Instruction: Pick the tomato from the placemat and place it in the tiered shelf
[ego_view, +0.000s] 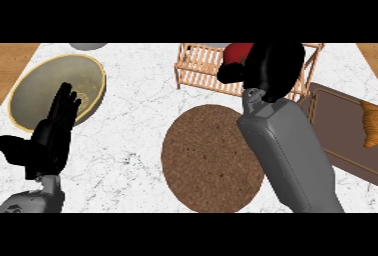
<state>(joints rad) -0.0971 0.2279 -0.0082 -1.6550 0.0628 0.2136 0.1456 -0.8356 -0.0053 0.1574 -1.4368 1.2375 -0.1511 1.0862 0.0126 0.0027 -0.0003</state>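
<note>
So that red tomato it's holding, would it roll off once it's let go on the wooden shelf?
It could well roll: the tomato looks round and smooth. The tiered shelf beneath it has wooden slats and side rails, which may catch it. It looks small against the right hand curled round it, so it is probably light.

Colours showing over a grey-veined white counter (133, 150)
The tomato (238, 51) is showing red at one o'clock, the right hand (275, 65) black, the placemat (210, 157) speckled brown, the tiered shelf (198, 67) pale wood.
</note>
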